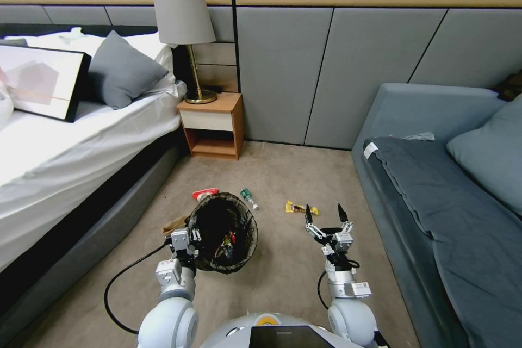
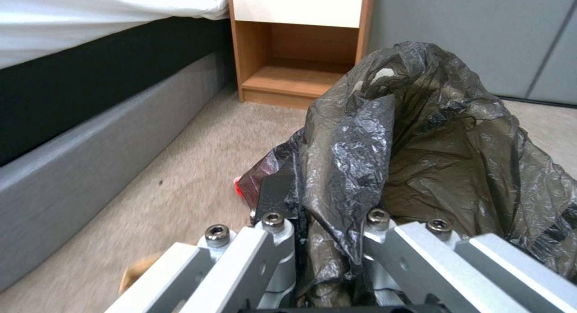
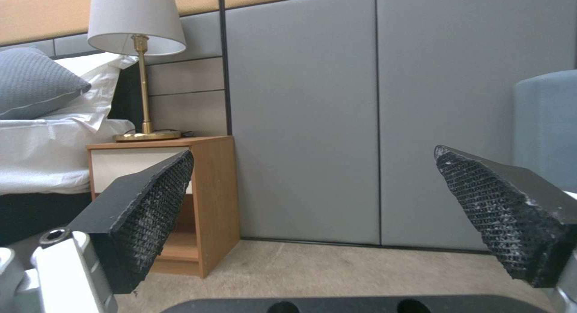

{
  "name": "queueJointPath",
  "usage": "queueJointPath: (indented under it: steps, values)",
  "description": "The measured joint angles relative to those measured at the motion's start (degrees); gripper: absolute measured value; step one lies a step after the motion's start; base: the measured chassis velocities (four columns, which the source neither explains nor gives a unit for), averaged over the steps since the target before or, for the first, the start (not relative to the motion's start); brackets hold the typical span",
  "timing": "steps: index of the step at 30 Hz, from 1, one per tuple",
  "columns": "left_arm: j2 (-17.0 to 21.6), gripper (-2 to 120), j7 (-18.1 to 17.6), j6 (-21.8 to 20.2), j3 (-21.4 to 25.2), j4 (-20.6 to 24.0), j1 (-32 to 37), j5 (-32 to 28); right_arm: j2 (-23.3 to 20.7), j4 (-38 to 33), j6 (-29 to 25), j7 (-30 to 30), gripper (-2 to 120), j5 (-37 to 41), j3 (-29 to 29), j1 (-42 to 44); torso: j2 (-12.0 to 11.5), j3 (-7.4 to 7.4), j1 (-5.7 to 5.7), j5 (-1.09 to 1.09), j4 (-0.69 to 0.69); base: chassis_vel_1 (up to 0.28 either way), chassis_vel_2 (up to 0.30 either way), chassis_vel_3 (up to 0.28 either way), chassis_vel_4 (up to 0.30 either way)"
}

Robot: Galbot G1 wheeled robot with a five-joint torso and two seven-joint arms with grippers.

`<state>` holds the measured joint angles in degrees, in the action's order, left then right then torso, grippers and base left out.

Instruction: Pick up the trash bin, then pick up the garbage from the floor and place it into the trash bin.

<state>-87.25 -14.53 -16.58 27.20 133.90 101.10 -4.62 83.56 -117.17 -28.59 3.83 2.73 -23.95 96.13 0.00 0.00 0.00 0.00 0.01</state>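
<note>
Spread wide with nothing between them, your right gripper (image 1: 325,211) jaws hang above the carpet (image 1: 283,277), just short of the yellow wrapper (image 1: 300,207). Your left gripper (image 1: 191,235) jaws are clamped on the black bag at the near-left rim of the trash bin (image 1: 224,232), which tilts toward you with some litter inside. Around the bin lie 3 more pieces: a red packet (image 1: 205,193) and a small bottle (image 1: 249,198) beyond it, a brown paper bag (image 1: 175,224) to its left.
</note>
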Motion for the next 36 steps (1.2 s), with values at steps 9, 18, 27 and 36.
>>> queueJointPath:
  steps: [9,18,27,36]
  values:
    - [0.01,6,-0.05,0.06,-0.19,0.12,0.15,0.13,-0.16,-0.05,-0.02,-0.02,100,0.03,0.07,-0.09,0.0,0.0,0.0,0.01,-0.01,-0.19,0.183,0.187,-0.192]
    - [0.03,6,-0.09,0.07,-0.19,0.22,0.19,0.16,-0.27,-0.02,-0.82,-0.8,100,0.04,-0.02,-1.28,0.0,0.0,0.0,0.0,-0.01,-0.194,0.187,0.197,-0.185]
    - [0.0,6,-0.11,0.08,-0.15,0.21,0.08,0.16,-0.2,0.86,-2.43,-1.91,100,-0.33,-0.46,-2.69,0.0,0.0,0.0,0.01,-0.01,-0.06,0.067,0.064,-0.068]
    - [-0.14,6,-0.11,0.08,-0.15,0.04,-0.04,0.15,-1.03,1.38,-2.43,-2.38,100,-0.3,-1.15,-4.49,-0.01,0.0,0.0,0.0,-0.01,0.0,0.0,0.0,0.0]
